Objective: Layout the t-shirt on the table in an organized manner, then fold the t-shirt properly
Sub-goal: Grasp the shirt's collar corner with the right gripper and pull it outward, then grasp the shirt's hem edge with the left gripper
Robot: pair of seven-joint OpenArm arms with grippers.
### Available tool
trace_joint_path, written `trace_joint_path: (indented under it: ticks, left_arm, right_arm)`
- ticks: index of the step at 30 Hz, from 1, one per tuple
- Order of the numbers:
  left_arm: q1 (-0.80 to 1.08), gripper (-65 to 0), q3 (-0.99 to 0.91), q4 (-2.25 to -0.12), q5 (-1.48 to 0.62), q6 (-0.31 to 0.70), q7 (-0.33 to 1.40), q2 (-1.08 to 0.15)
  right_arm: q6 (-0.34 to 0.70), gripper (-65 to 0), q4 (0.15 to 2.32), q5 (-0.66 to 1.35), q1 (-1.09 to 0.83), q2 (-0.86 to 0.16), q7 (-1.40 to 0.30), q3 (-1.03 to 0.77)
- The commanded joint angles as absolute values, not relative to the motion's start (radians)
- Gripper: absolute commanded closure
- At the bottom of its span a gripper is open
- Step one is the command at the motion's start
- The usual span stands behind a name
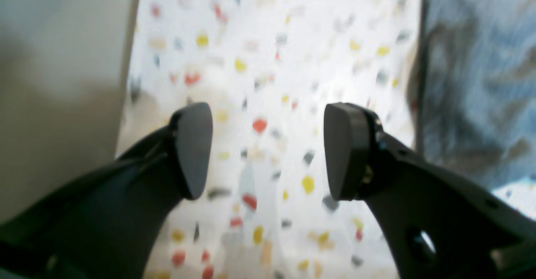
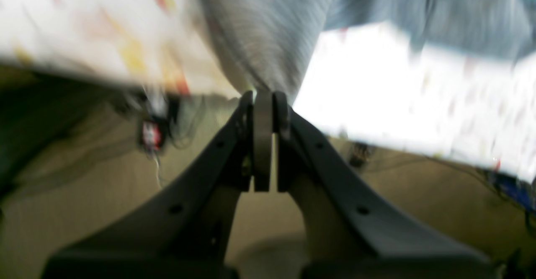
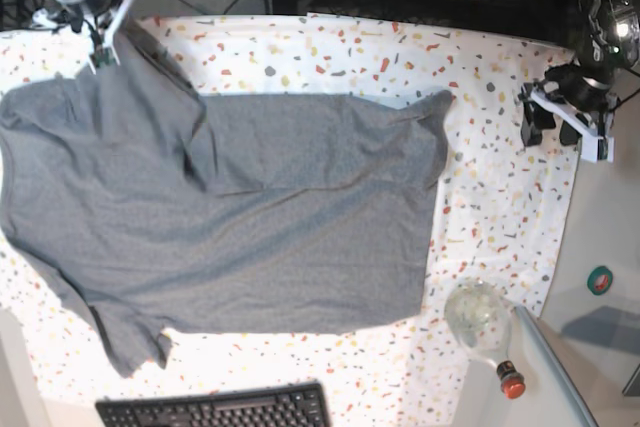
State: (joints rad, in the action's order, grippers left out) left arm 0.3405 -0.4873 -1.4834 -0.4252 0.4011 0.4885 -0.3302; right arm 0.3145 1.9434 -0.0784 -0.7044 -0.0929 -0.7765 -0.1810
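Note:
The grey t-shirt (image 3: 250, 207) lies spread over most of the speckled table (image 3: 500, 187), with folds near its upper left and one sleeve at the lower left. At the table's far left corner my right gripper (image 3: 103, 45) is shut on a pinch of the t-shirt (image 2: 259, 40), and the cloth hangs down from its closed tips (image 2: 264, 99). My left gripper (image 3: 550, 125) hovers open over the table's right edge, well clear of the shirt. In the left wrist view its fingers (image 1: 192, 149) stand wide apart over bare speckled cloth (image 1: 268, 61), with the t-shirt (image 1: 481, 82) off to the right.
A clear glass bottle (image 3: 480, 317) with a red cap lies at the table's lower right corner. A black keyboard (image 3: 215, 409) sits along the near edge. A green tape roll (image 3: 599, 280) lies on the floor at right. Cables and stands crowd the far side.

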Motion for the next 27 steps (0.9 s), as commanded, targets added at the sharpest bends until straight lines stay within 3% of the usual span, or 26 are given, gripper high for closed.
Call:
trace_joint_path:
  ticks: [1, 9, 17, 20, 23, 27]
  left_arm:
    - [0.341, -39.8, -0.489, -1.498, -0.437, 0.406, 0.472, -0.348]
    - [0.314, -40.0, -0.484, -1.497, -0.437, 0.406, 0.472, -0.348]
    - [0.252, -39.8, -0.406, -1.497, -0.433, 0.403, 0.475, -0.371]
    - [0.214, -39.8, -0.341, -1.500, -0.354, 0.401, 0.473, -0.380]
    - [0.153, -39.8, -0.305, -1.497, -0.240, 0.401, 0.476, -0.367]
    - [0.042, -39.5, -0.183, -1.489, -0.188, 0.401, 0.481, -0.320]
  right_arm:
    - [0.312, 0.0, 1.962, -0.079, -0.710, -0.108, -0.757, -0.205]
    - [0.312, 0.0, 1.960, -0.081, -0.737, -0.108, -0.763, -0.390]
    - [0.312, 0.0, 1.965, -0.081, -0.713, -0.104, -0.905, -0.371]
    - [0.317, 0.0, 1.977, -0.079, -0.710, -0.104, -0.906, -0.446]
    - [0.410, -7.2, 1.989, -0.077, -0.679, -0.087, -0.846, -0.572]
    - [0.549, -7.5, 1.945, -0.084, -0.479, -0.056, -0.826, -0.753]
